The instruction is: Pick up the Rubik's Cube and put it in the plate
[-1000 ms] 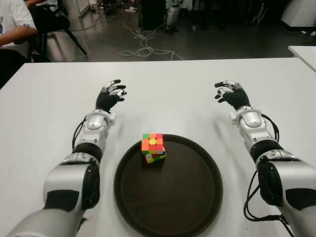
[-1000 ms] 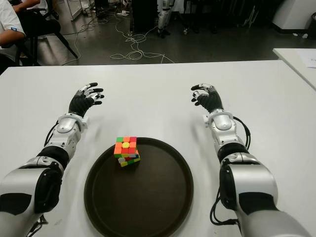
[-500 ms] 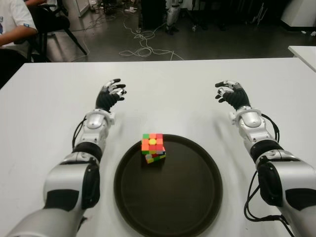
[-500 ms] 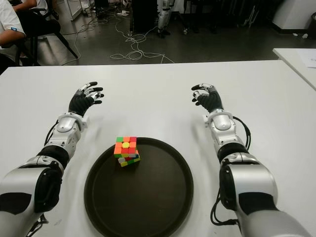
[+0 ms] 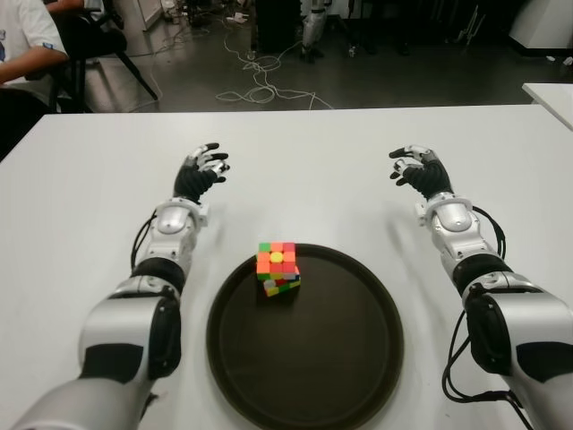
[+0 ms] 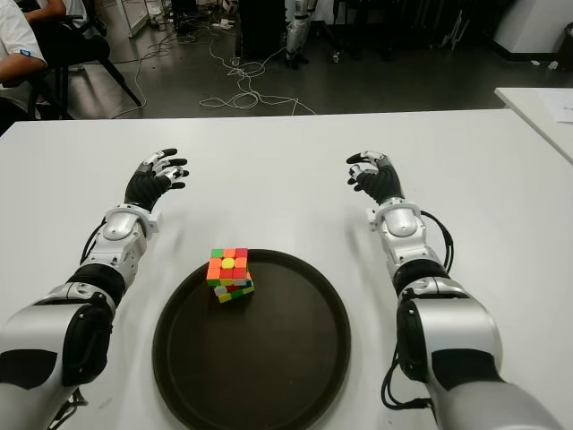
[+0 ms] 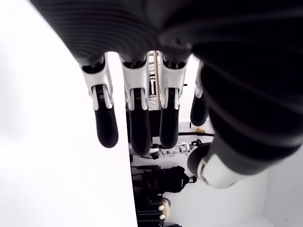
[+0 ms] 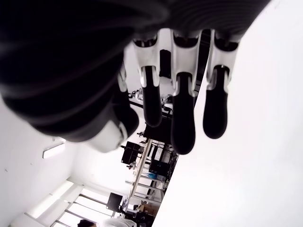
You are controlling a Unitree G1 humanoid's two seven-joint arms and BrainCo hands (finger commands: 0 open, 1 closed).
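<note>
2 hands hang empty with fingers loosely spread: your left hand (image 5: 200, 172) and right hand (image 5: 421, 170), well beyond the plate (image 5: 340, 376). Rubik's Cube (image 5: 278, 267) sits inside its far-left rim, nearer your left hand.

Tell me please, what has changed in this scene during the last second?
Nothing visibly changed. The Rubik's Cube sits at the far left edge of the plate, and the left robot hand and right robot hand are open above the table, holding nothing.
</note>
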